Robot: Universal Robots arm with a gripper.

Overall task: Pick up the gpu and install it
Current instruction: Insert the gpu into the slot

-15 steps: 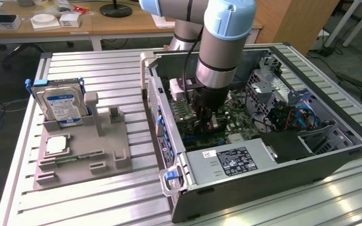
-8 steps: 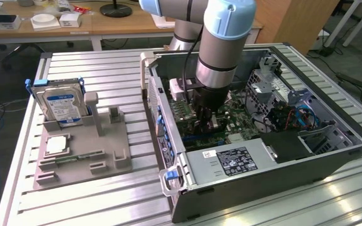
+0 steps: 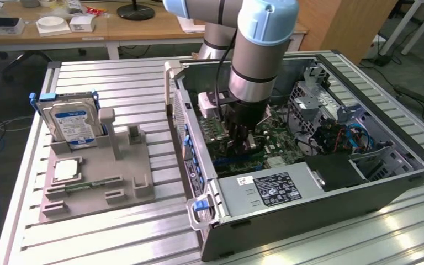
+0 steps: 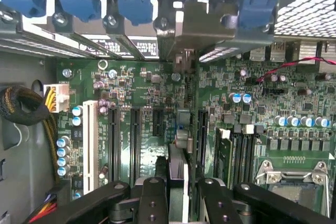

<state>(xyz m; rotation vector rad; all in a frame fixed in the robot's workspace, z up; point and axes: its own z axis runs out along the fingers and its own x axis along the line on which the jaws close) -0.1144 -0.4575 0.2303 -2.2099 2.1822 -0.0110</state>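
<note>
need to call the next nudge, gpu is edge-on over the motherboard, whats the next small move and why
Probably a short, straight descent. The gripper holds the gpu edge-on inside the case, its silver bracket up at the rear slot openings and the card's edge hanging above the motherboard between the long black slots; I can't tell whether it's seated.

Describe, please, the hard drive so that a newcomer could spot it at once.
On the ribbed metal table, find the grey holder to the exterior view's left of the open computer case. The hard drive stands upright in the holder's back end; it alone is silver with a blue-and-white label, while the thin green stick lies flat.
</note>
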